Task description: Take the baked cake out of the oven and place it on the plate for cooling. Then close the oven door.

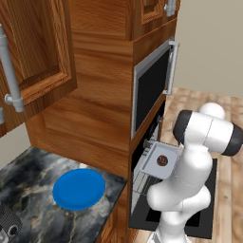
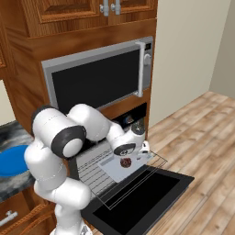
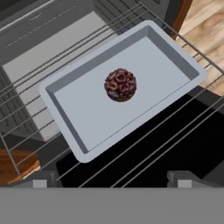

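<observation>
Speckled brown cake (image 3: 120,85) on grey tray (image 3: 87,113), oven door (image 2: 142,197) open

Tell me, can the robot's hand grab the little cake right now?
Probably yes. The gripper hangs open off to one side of the baked cake, which sits alone on the grey tray on the pulled-out wire rack. The oven door is down, and nothing covers the cake.
</observation>
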